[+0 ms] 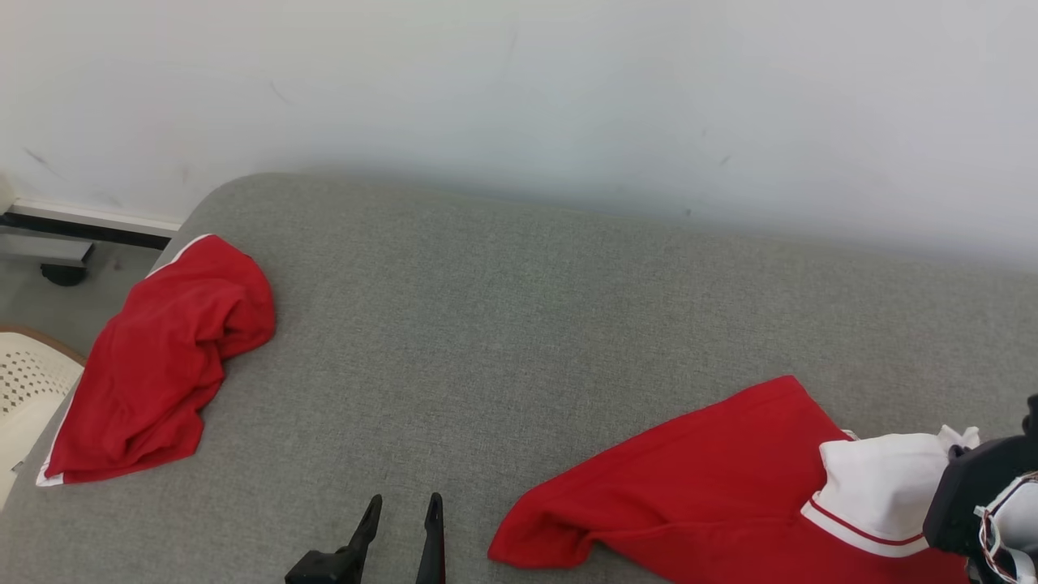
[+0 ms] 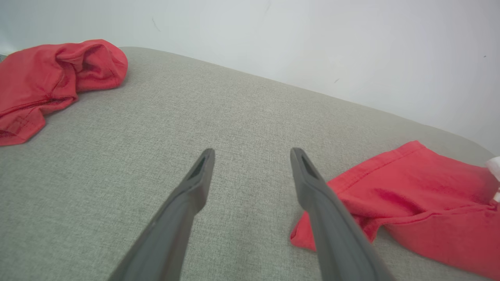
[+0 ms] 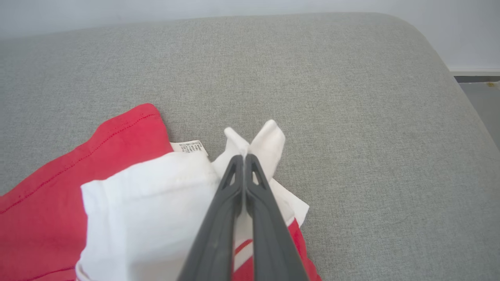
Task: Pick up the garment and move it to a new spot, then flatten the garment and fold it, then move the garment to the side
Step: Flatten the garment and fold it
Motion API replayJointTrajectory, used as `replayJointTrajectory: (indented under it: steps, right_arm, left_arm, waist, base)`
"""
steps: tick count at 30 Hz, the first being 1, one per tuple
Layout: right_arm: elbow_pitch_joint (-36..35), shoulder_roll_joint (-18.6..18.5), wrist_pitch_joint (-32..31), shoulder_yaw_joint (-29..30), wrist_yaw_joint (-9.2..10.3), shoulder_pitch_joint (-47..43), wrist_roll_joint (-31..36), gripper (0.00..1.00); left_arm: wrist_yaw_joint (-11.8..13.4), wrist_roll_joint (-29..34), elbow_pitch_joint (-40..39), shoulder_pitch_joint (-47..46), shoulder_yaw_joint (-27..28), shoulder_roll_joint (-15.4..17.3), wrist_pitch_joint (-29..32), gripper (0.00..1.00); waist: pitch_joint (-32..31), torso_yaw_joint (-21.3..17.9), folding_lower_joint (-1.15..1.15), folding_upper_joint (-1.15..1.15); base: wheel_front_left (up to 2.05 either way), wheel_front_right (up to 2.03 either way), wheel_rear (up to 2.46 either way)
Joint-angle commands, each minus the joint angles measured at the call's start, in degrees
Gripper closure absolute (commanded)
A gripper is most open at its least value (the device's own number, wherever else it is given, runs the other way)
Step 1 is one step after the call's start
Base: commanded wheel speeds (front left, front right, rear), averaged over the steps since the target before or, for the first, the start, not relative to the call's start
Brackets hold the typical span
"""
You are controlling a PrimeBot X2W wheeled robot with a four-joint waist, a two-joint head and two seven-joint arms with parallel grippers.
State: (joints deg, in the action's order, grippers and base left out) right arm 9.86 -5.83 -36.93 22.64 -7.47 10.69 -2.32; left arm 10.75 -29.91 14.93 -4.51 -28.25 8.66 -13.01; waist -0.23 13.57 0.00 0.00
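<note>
Red-and-white fabric garment [image 1: 689, 487] lies lower right of the head view on the grey fabric-covered bench [image 1: 486, 324]. Right gripper [image 3: 244, 157]: jaws clamped together on its white flap [image 3: 269, 140]. Left gripper [image 1: 401, 501] bottom centre, jaws apart. 2nd crumpled red garment [image 1: 162, 357] at far left.

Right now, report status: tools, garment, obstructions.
Right tool shut on white edge of garment. Left tool open above grey surface. Second red garment far left, not in the way.
</note>
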Motion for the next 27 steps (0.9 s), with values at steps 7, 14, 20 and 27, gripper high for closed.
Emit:
replayJointTrajectory:
  steps: [7, 14, 20, 27]
  right_arm:
    - [2.4, 1.5, 1.0, 1.6, -0.06, 0.6, 1.4, 0.00]
    - [4.5, 1.3, 0.7, 1.3, -0.06, 2.6, 1.5, 0.00]
    - [9.8, 0.3, 0.2, 3.0, -0.06, 7.3, 0.9, 0.00]
    - [16.3, -0.8, -2.2, 5.9, -0.06, 10.7, 0.8, 0.71]
  left_arm:
    - [0.2, -0.2, -0.3, 0.3, -0.1, 0.4, 0.1, 0.00]
    - [0.3, -0.3, -0.7, 0.3, -0.2, 0.6, 0.0, 0.00]
    - [0.0, 0.3, -0.8, -1.0, -1.2, 0.3, 0.2, 0.00]
    - [0.3, 0.2, -0.7, -1.6, -1.2, 0.5, 0.2, 0.00]
  waist:
    - [-0.2, 1.0, 0.00, 0.00]
    - [0.7, 0.9, 0.00, 0.00]
    - [2.5, 2.0, 0.00, 0.00]
    - [4.1, 3.8, 0.00, 0.00]
  base:
    - [0.00, 0.00, 0.00]
    - [0.00, 0.00, 0.00]
    - [0.00, 0.00, 0.00]
    - [0.00, 0.00, 0.00]
